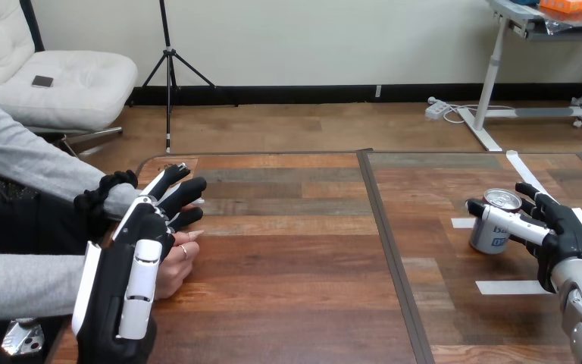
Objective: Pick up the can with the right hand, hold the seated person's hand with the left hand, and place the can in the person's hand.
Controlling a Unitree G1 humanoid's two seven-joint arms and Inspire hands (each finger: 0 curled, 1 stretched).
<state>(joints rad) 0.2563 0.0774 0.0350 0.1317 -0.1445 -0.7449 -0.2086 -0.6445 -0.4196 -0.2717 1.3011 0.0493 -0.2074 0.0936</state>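
At the table's (295, 296) 3 o'clock the right hand (568, 235) is open around the can (488, 236), not yet gripping it (apparently unlifted), while at 8 o'clock the left hand (132, 254) is lying loose-fingered over the person's hand (173, 271), handover pending.

The left hand (121, 280) covers most of the person's hand (173, 269); fingers (534, 193) of the right hand (568, 231) mask the can (494, 227) on its far side.

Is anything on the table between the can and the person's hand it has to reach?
Nothing visible stands between them. The can, standing within the open right hand, faces bare table up to the person's hand. The left hand lies over it, covering much of it.
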